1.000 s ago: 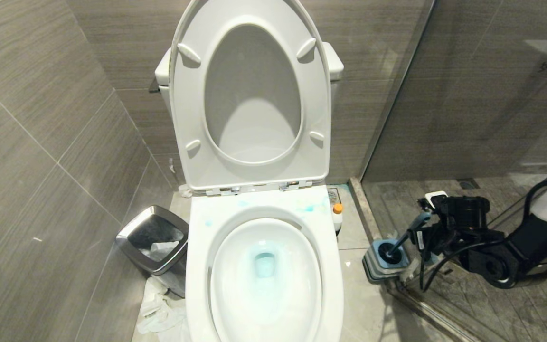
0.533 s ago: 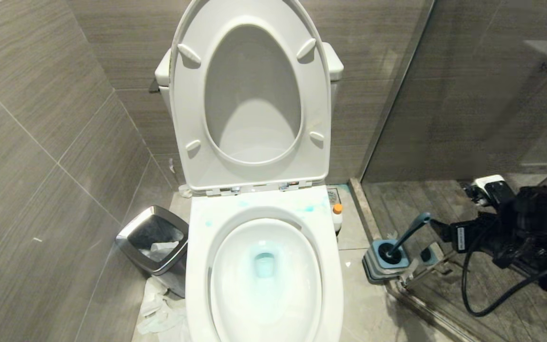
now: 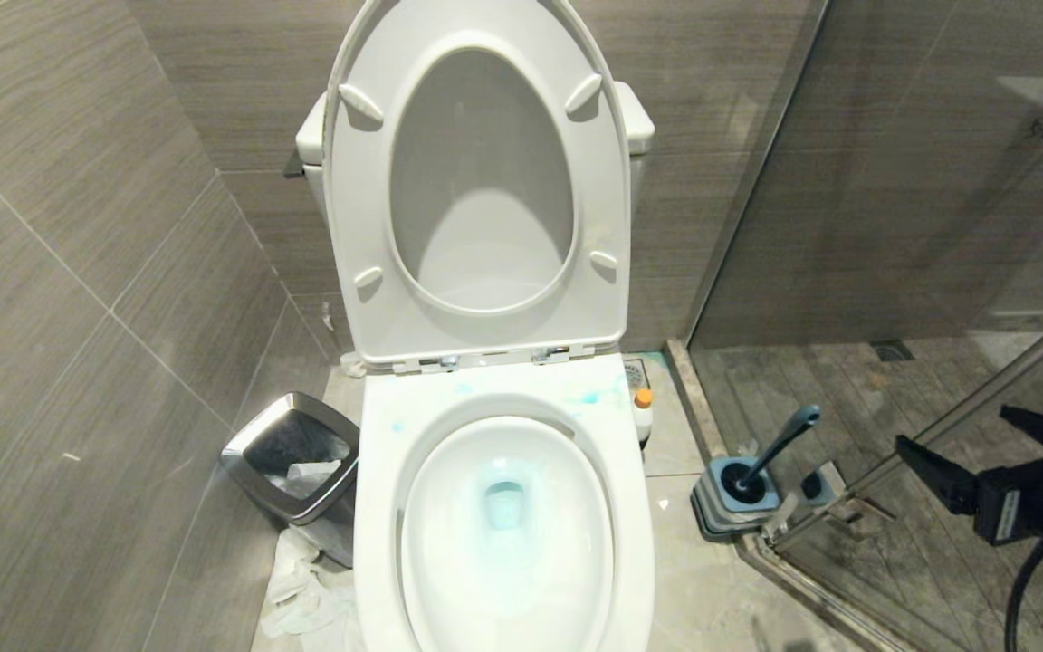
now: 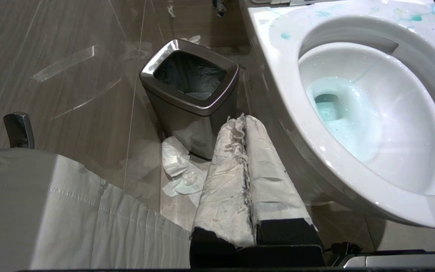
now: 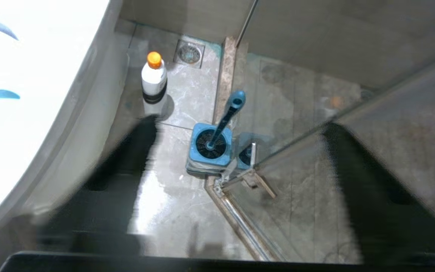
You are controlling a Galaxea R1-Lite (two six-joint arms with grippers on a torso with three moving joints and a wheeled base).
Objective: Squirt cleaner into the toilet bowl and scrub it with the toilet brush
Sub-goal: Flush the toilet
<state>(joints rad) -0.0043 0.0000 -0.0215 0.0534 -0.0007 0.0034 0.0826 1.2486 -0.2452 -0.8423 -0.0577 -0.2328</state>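
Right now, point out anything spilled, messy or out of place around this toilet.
Turquoise smears mark the toilet's white rim behind the toilet bowl, outside the basin. Crumpled white tissue lies on the floor beside the steel waste bin, not in it. The toilet brush sits in its holder.
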